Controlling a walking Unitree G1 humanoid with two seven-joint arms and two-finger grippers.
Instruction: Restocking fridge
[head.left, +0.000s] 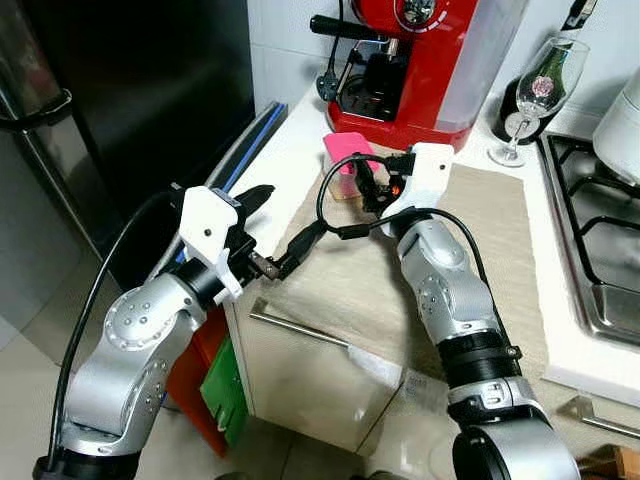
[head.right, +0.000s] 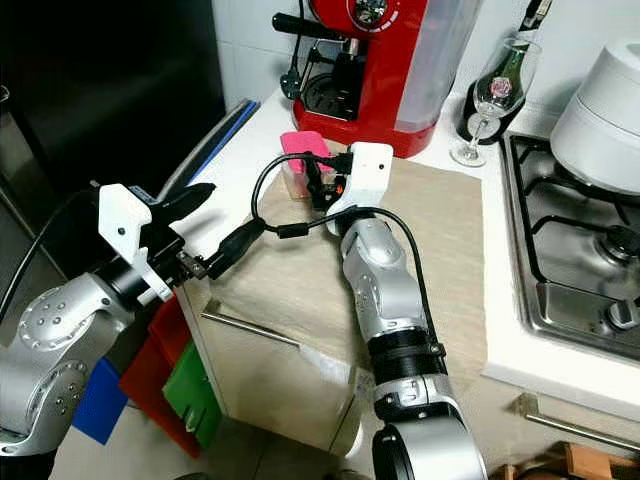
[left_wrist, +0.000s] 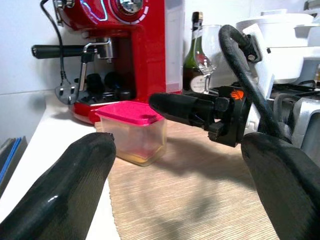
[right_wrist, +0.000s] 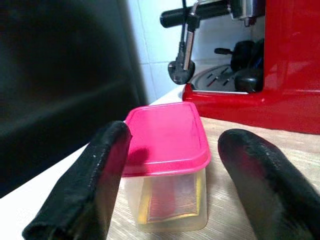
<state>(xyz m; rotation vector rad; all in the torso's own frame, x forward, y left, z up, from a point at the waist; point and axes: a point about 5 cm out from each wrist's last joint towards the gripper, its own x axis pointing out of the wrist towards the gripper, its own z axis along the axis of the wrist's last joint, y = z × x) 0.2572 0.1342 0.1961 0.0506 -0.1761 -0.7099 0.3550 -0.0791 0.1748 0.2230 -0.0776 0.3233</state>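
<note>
Container approach, grasp pending

Item: pink-lidded container (right_wrist: 167, 165), clear-walled, standing upright on the woven mat (head.left: 480, 250) on the counter (head.left: 290, 130), just in front of the red coffee machine (head.left: 410, 60).
Right gripper (right_wrist: 170, 190): fingers apart, one each side of the container, not yet touching.
Left gripper (left_wrist: 175, 200): fingers apart, empty, near the counter edge.
Fridge (head.left: 120, 110): dark door, shut.
Step, judged: reaching to grasp. Next: advance a little, close on the walls below the lid, lift.
</note>
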